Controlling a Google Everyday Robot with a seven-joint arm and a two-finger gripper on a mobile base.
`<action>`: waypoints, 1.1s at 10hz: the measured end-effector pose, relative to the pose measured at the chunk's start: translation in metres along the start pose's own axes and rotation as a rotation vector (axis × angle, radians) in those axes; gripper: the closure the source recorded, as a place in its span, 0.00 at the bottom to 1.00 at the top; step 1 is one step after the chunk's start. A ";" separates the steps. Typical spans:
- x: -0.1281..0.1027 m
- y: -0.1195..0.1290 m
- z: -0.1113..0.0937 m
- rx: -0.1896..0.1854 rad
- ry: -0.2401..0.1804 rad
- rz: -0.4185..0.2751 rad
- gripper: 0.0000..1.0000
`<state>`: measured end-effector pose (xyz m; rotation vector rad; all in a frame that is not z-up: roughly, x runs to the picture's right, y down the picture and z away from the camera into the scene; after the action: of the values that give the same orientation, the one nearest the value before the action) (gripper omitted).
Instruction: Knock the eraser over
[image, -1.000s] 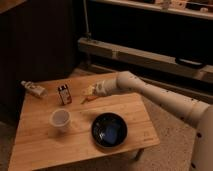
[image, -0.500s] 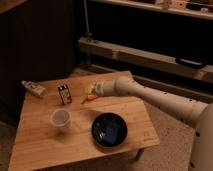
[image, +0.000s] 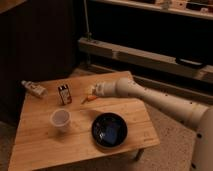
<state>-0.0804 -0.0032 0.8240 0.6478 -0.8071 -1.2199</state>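
Table (image: 35, 145): low, pale wooden planks, rectangular; front left corner cut off by the frame.
Bottle (image: 34, 88): whitish tube shape, lying on its side at the far left corner.
Eraser (image: 64, 94): small dark rectangular block, upright, with pale and yellowish marks on its face; stands near the back edge, between bottle and carrot.
Cup (image: 60, 119): translucent, round, upright, in front of the eraser.
Carrot (image: 89, 99): orange, slim, lying flat; upper end hard to make out under the gripper.
Gripper (image: 93, 91): at the arm's tip, right of the eraser and apart from it, just over the carrot; spread or closed cannot be told.
Bowl (image: 109, 131): dark, round, shallow, glossy.
Arm (image: 150, 97): smooth white cylinder, running off right.
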 end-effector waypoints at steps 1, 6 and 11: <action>0.014 0.010 -0.001 0.008 0.008 -0.006 0.23; 0.058 0.019 -0.005 0.043 0.009 -0.056 0.78; 0.047 -0.013 0.025 0.063 -0.136 -0.089 1.00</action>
<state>-0.1016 -0.0520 0.8364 0.6625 -0.9414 -1.3347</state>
